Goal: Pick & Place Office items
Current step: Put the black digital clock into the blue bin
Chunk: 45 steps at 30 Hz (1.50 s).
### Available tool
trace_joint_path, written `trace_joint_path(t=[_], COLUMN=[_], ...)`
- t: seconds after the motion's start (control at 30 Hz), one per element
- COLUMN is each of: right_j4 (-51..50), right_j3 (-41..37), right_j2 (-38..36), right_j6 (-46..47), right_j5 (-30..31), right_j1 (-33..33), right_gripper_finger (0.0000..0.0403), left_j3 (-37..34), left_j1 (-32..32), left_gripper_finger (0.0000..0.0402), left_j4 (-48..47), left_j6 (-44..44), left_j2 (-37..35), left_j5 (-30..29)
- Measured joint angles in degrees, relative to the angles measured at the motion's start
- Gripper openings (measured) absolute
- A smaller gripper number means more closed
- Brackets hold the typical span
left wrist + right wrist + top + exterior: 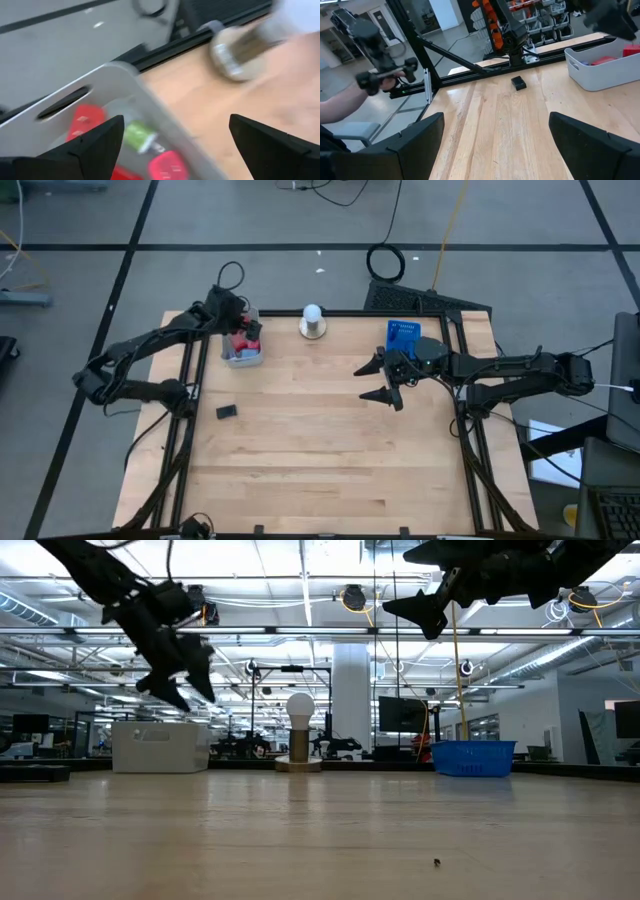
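The bench is a pale wooden top framed by dark rails, seen whole from above. Two trays are set along its far edge. The grey tray stands at the far left and is filled with office items: red pieces are seen from above, and in the left wrist view two red blocks, a green stick and a pink block are made out inside its wall. The blue tray stands at the far right; its contents cannot be told.

The left gripper is held over the grey tray, fingers spread wide, nothing between them. The right gripper is held above bare wood just in front of the blue tray, fingers also wide and empty.

Between the trays a white ball on a round base is placed at the far edge. One black block lies alone on the wood near the left rail, well apart from the grey tray; it is also seen in the right wrist view.

In the left wrist view the ball and tray are blurred. In the low view the tray contents are hidden behind the walls. At the edge of the right wrist view a person's arm is cut off.
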Motion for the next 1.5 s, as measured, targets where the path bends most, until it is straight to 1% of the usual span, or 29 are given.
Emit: trace_joint_path(t=[0.17,0.27,0.37,0.43,0.67,0.8,0.9,1.0,1.1,1.17,1.3,1.4,1.5], right_j4=[-0.01,0.0,0.0,0.0,0.0,0.0,0.02,0.01,0.02,0.02,0.07,0.4,0.81], right_j3=[0.0,0.0,0.0,0.0,0.0,0.0,0.0,0.0,0.0,0.0,0.0,0.0,0.0], right_j2=[0.0,0.0,0.0,0.0,0.0,0.0,0.0,0.0,0.0,0.0,0.0,0.0,0.0], right_j6=[0.02,0.0,-0.06,-0.09,-0.03,-0.02,0.76,0.87,0.87,0.87,1.57,2.62,3.63], right_j5=[0.0,0.0,0.0,0.01,0.02,0.02,0.04,0.04,0.04,0.04,0.07,0.07,0.07], right_j1=[0.0,0.0,0.0,0.0,0.0,0.0,0.0,0.0,0.0,0.0,0.0,0.0,0.0], right_gripper_finger=[0.0352,0.0352,0.0352,0.0352,0.0352,0.0352,0.0352,0.0352,0.0352,0.0352,0.0352,0.0352,0.0352], left_j3=[0.02,0.07,0.09,0.09,0.09,0.18,1.66,3.68,5.85,6.9,7.04,7.04,7.04], left_j1=[0.02,0.02,0.02,-0.01,0.0,-0.47,-2.01,-4.62,-7.93,-10.35,-15.73,-19.25,-22.29], left_gripper_finger=[0.0365,0.0365,0.0365,0.0365,0.0365,0.0365,0.0365,0.0365,0.0362,0.0354,0.0327,0.0305,0.0292], left_j4=[-0.51,-2.62,-5.73,-8.21,-17.37,-22.66,-30.49,-38.54,-44.51,-47.96,-50.74,-52.29,-53.02], left_j6=[1.3,1.33,0.89,0.64,2.12,4.59,7.53,9.17,11.17,12.32,12.56,10.99,7.92], left_j2=[-7.48,-12.06,-16.16,-18.61,-23.95,-24.1,-23.94,-23.94,-24.07,-24.07,-23.97,-23.99,-23.99], left_j5=[10.91,16.82,20.57,21.6,21.51,21.47,20.67,17.13,12.92,12.14,12.09,11.99,9.6])
